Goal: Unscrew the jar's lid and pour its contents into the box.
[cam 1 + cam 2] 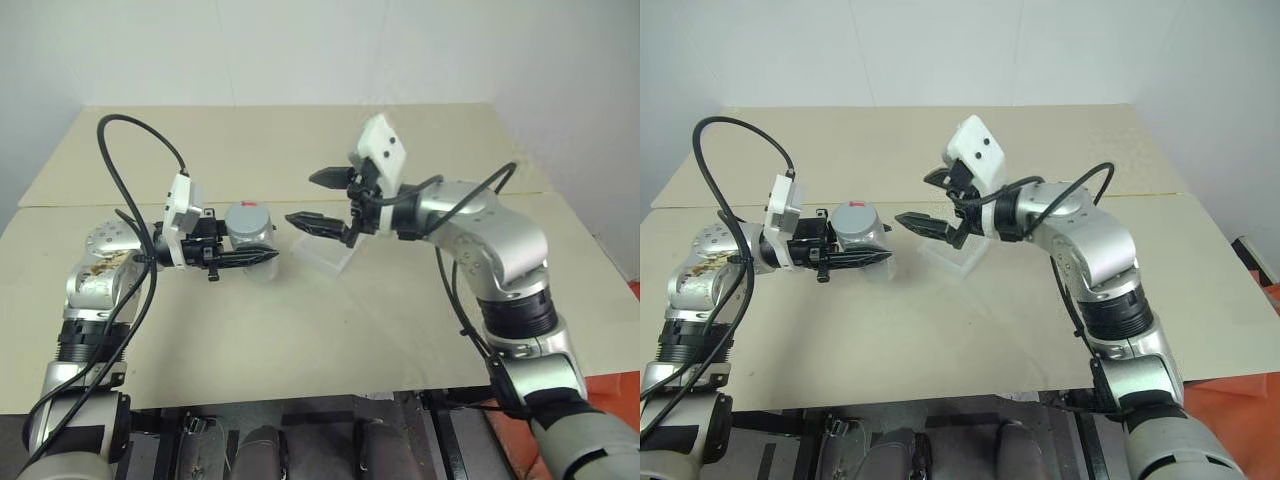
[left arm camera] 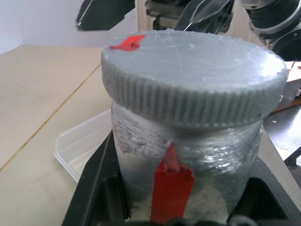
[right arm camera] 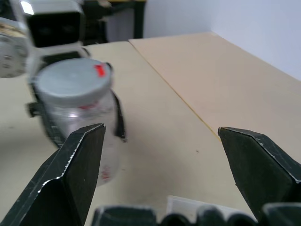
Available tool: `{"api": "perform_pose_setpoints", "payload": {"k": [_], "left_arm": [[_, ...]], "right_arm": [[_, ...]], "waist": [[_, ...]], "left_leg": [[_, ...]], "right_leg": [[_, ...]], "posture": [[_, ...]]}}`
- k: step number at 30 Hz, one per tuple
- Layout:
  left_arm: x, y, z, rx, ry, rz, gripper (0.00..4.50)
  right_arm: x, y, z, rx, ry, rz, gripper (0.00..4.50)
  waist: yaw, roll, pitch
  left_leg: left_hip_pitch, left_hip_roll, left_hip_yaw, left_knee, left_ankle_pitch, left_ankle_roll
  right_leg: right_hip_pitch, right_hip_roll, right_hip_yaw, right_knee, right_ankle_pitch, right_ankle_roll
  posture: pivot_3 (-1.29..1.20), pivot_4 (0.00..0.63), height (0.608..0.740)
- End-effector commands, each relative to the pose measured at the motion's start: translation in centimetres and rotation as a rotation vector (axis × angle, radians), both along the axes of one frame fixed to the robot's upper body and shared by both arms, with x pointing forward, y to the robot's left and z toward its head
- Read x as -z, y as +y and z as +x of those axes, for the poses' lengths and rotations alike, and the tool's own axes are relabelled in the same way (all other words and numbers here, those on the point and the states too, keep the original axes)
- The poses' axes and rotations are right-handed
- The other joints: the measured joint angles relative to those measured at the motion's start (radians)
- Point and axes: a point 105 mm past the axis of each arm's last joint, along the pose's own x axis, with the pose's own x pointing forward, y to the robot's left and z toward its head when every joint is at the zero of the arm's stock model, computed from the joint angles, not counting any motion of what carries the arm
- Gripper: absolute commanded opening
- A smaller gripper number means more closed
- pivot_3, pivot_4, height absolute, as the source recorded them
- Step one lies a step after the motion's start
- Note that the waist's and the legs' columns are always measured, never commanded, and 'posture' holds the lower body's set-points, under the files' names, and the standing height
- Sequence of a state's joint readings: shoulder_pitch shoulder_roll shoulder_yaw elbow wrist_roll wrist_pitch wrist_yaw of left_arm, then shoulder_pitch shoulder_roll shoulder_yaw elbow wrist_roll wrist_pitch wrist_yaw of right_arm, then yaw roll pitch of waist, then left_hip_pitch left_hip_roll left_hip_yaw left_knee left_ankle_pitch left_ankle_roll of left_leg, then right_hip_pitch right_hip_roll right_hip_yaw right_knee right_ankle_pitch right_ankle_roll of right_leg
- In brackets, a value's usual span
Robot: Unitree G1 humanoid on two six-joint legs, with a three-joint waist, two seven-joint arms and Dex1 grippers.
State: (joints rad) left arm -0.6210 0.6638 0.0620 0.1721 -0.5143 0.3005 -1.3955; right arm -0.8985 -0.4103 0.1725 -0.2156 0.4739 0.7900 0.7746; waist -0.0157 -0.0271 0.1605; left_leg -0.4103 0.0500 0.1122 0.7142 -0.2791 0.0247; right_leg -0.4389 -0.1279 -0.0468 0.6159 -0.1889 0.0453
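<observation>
The jar (image 2: 188, 160) stands upright, long axis vertical, clamped at its body by the left gripper (image 1: 245, 257) above the table (image 1: 300, 340). The ribbed grey lid (image 2: 193, 75) is seated on the jar; a red mark sits on the lid's top near its edge and a red stripe runs down the jar's side. No writing is legible. The right gripper (image 1: 318, 200) is beside the jar, jaws wide apart and holding nothing. The box (image 1: 335, 258) lies on the table below the right gripper; its contents cannot be determined.
</observation>
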Motion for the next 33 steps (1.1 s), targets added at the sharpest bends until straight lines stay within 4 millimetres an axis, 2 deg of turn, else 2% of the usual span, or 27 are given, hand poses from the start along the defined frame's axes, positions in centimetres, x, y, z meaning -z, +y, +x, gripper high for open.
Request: {"api": "perform_pose_setpoints", "payload": {"k": [1, 6, 17, 25, 33], "left_arm": [[-1.0, -0.3, -0.1, 0.017, -0.044, -0.013, 1.94], [-1.1, -0.6, 0.0, 0.026, -0.049, -0.015, 1.94], [-1.2, -0.8, 0.1, 0.039, -0.060, -0.018, 1.94], [-1.3, -0.4, -0.2, 0.025, -0.066, -0.016, 1.94], [-1.2, -0.1, -0.3, 0.015, -0.063, -0.012, 1.94]], "right_arm": [[-1.9, 0.6, -2.0, -0.099, -0.045, 0.063, 4.48], [-2.0, 1.9, -2.9, -0.159, -0.050, 0.072, 4.48], [-1.9, 5.3, -2.1, -0.152, -0.082, 0.050, 4.48], [-1.7, 6.2, -1.1, -0.135, -0.081, 0.048, 4.48], [-1.3, 5.8, -0.3, -0.106, -0.074, 0.034, 4.48]], "waist": [[0.000, 0.000, 0.000], [0.001, 0.000, 0.000], [0.001, 0.000, 0.000], [0.000, 0.000, 0.000], [-0.001, 0.000, 0.000]], "left_leg": [[0.000, 0.000, 0.000, 0.000, 0.000, 0.000], [0.000, 0.000, 0.000, 0.000, 0.000, 0.000], [0.000, 0.000, 0.000, 0.000, 0.000, 0.000], [0.000, 0.000, 0.000, 0.000, 0.000, 0.000], [0.000, 0.000, 0.000, 0.000, 0.000, 0.000]], "right_leg": [[0.000, 0.000, 0.000, 0.000, 0.000, 0.000], [0.000, 0.000, 0.000, 0.000, 0.000, 0.000], [0.000, 0.000, 0.000, 0.000, 0.000, 0.000], [0.000, 0.000, 0.000, 0.000, 0.000, 0.000], [0.000, 0.000, 0.000, 0.000, 0.000, 0.000]], "posture": [[0.00, 0.150, 0.740], [0.00, 0.150, 0.740], [0.00, 0.150, 0.740], [0.00, 0.150, 0.740], [0.00, 0.150, 0.740]]}}
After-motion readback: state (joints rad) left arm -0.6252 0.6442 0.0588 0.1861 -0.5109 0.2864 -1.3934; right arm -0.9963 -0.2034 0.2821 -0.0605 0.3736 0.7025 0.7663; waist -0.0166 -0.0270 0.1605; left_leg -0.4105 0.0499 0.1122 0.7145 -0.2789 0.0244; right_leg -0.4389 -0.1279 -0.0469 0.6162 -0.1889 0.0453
